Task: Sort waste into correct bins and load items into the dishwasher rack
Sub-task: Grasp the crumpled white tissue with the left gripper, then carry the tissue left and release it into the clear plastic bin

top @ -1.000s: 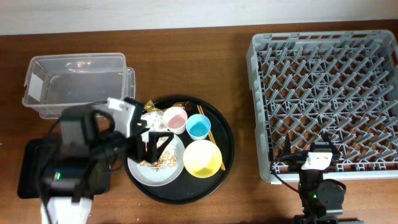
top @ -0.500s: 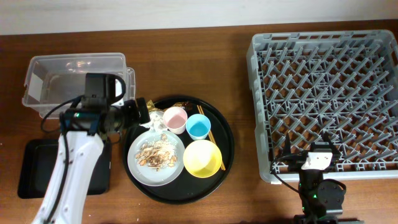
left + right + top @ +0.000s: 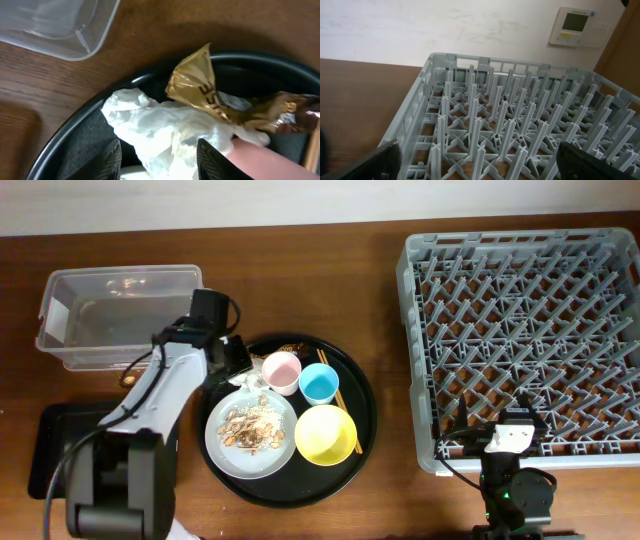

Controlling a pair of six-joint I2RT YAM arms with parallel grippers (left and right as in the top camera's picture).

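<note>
A crumpled white napkin lies on the upper-left rim of the round black tray, with a brown-and-gold wrapper behind it. My left gripper straddles the napkin, jaws half narrowed, and a dark gap shows beside the left finger. From overhead the left gripper sits by the pink cup. The blue cup, yellow bowl, chopsticks and the grey plate with food scraps share the tray. My right gripper is open and empty at the dishwasher rack.
The clear plastic tub stands at the back left, just behind my left arm. A shallow black rectangular tray lies at the front left, partly under the arm's base. Bare wooden table separates the round tray from the rack.
My left arm has swung from over the plate back to the tray's upper-left rim. Its jaws have narrowed around the napkin. The right arm has not moved.
</note>
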